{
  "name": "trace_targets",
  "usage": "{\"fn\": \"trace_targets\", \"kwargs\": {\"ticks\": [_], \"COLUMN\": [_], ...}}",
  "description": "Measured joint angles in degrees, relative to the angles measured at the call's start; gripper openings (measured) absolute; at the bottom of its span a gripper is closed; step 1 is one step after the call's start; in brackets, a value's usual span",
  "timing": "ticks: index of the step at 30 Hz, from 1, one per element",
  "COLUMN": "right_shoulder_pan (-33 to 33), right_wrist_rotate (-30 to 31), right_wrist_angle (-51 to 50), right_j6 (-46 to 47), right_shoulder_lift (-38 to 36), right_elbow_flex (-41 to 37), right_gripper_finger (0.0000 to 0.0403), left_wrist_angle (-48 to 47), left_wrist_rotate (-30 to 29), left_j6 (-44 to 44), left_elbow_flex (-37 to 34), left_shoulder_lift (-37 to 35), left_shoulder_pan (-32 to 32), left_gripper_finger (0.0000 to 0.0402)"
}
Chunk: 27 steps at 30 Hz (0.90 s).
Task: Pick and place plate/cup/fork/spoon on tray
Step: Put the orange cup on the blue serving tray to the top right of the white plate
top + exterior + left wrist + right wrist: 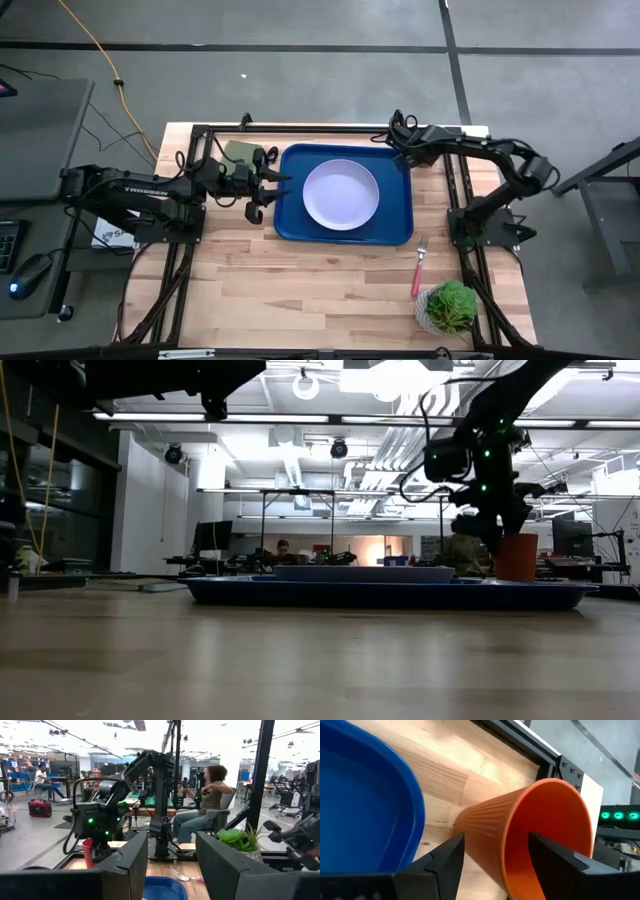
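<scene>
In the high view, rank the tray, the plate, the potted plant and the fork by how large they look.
1. tray
2. plate
3. potted plant
4. fork: long but slim, so it covers the least area.

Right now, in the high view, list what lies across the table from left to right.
left gripper → tray → plate → right gripper → fork → potted plant
</scene>
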Motion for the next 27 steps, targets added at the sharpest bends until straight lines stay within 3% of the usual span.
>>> {"fn": "trace_targets", "kwargs": {"ticks": [6, 10, 13, 19, 27], "right_shoulder_pan": [-1.25, -1.24, -1.22, 0.03, 6.56], "right_wrist_rotate": [-0.71, -0.81, -0.85, -0.89, 0.82], "right_wrist_angle": [0.3, 0.27, -0.99, -5.8, -13.77], "right_j6": [-2.05, -2.66, -4.01, -5.42, -3.87], "right_shoulder_lift": [3.3, 3.53, 3.14, -0.74, -10.13], "right_elbow_flex": [0.0, 0.0, 0.0, 0.1, 6.92], "right_gripper_finger": [0.0207, 0.0182, 0.0139, 0.0013, 0.0005], "left_wrist_angle": [-0.45, -0.43, -0.45, -0.42, -0.42], "left_wrist_rotate": [0.0, 0.0, 0.02, 0.02, 0.02], "left_j6": [0.0, 0.0, 0.0, 0.0, 0.0], "left_elbow_flex": [0.0, 0.0, 0.0, 0.0, 0.02], "left_shoulder_lift": [0.0, 0.0, 0.0, 0.0, 0.0], "left_shoulder_pan": [0.0, 0.0, 0.0, 0.0, -0.01], "left_gripper_finger": [0.0145, 0.0145, 0.0145, 0.0145, 0.0145]}}
